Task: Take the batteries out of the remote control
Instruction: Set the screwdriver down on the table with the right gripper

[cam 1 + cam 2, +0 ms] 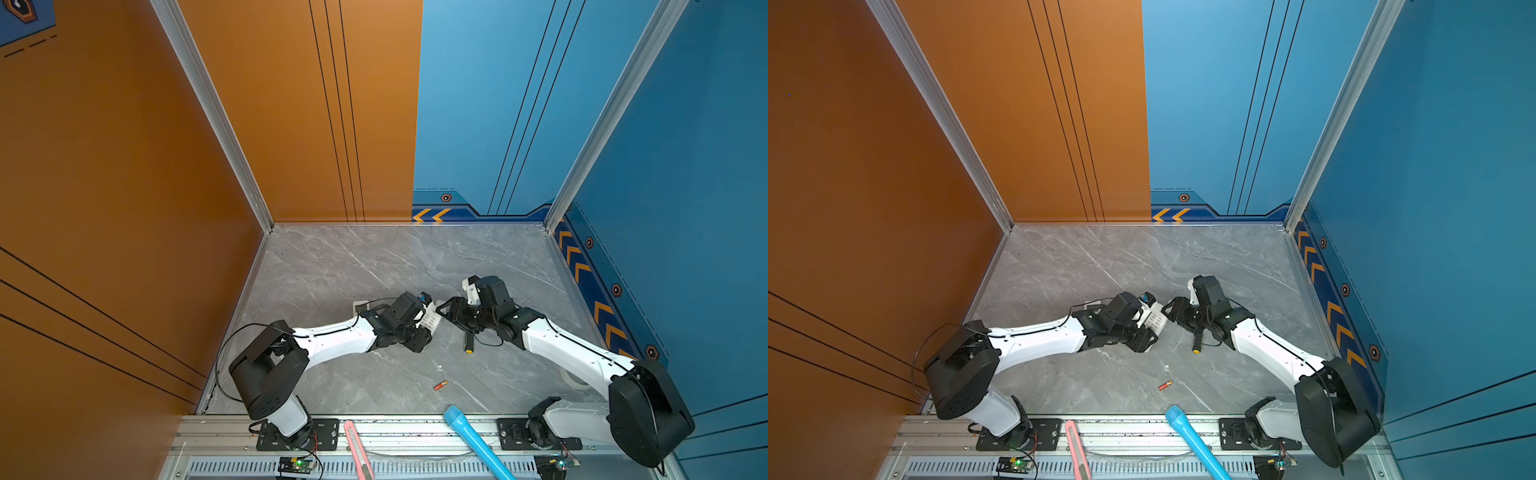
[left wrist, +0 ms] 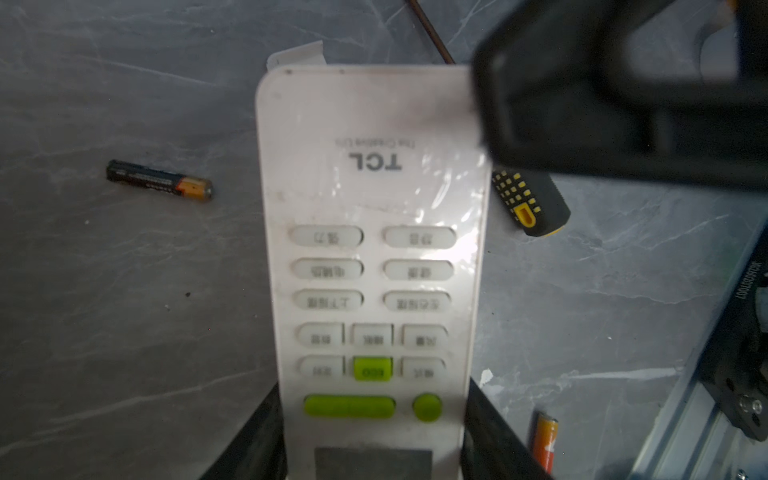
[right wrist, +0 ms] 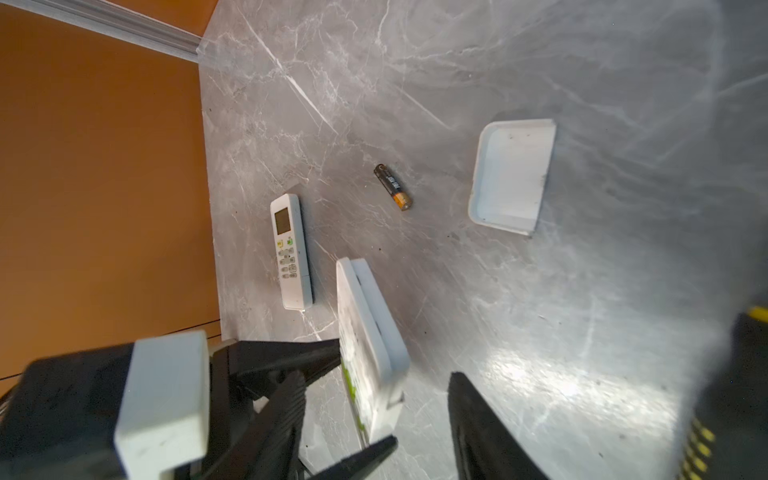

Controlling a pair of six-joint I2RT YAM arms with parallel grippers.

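The white push-button remote control [image 2: 374, 187] is gripped at its display end by the left hand [image 2: 372, 390]. The right hand [image 3: 419, 415] is seen with jaws parted about the opposite end; contact cannot be judged. A black-and-orange cylindrical battery [image 2: 160, 181] and a red-orange cylindrical battery [image 1: 440, 385] are laid loose, well apart, on the grey marble desk [image 2: 124, 332].

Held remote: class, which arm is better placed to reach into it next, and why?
Probably the right. The left gripper is clamped on the remote, holding it up; the right gripper is free, jaws apart, right at the remote's free end.
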